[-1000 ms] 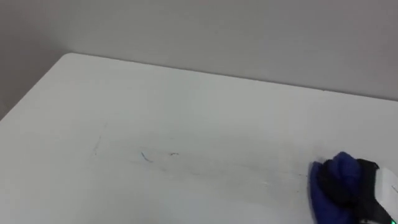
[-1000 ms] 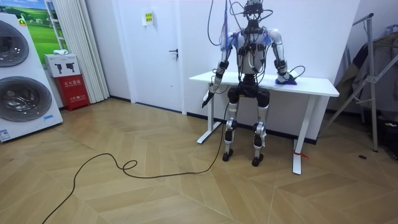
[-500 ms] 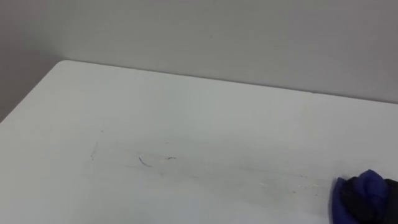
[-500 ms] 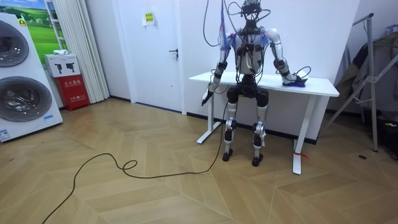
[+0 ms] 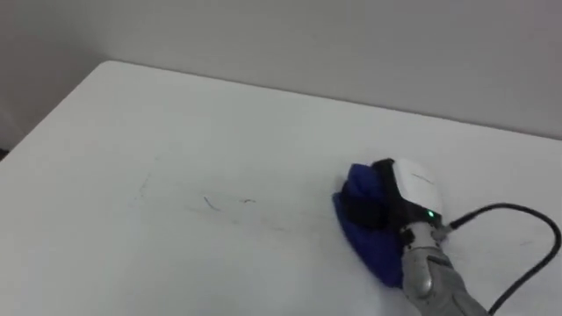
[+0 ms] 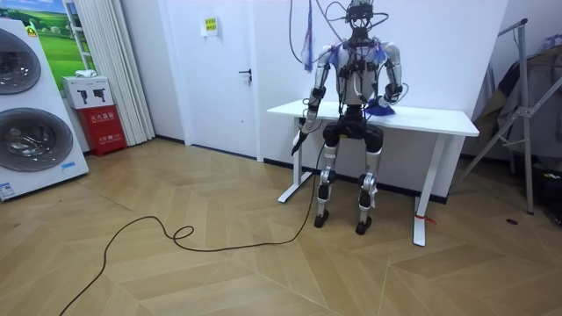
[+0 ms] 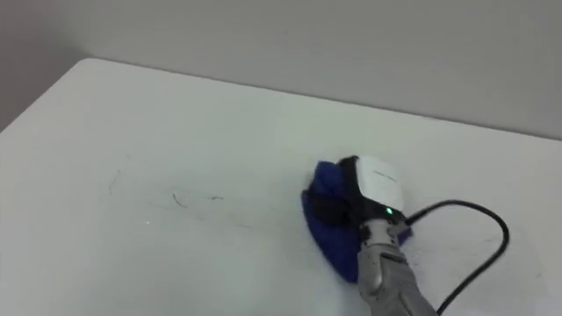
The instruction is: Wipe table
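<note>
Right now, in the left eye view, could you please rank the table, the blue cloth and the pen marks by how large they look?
1. Table, by far the largest.
2. Blue cloth, bunched in the right hand.
3. Pen marks, thin short strokes.

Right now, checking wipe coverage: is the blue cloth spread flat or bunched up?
Bunched up: the blue cloth is a crumpled lump gripped under the right robot hand on the table, not laid flat.

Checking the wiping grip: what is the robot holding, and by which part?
The right hand grips a blue cloth by its bunched top, pressed on the table.
</note>
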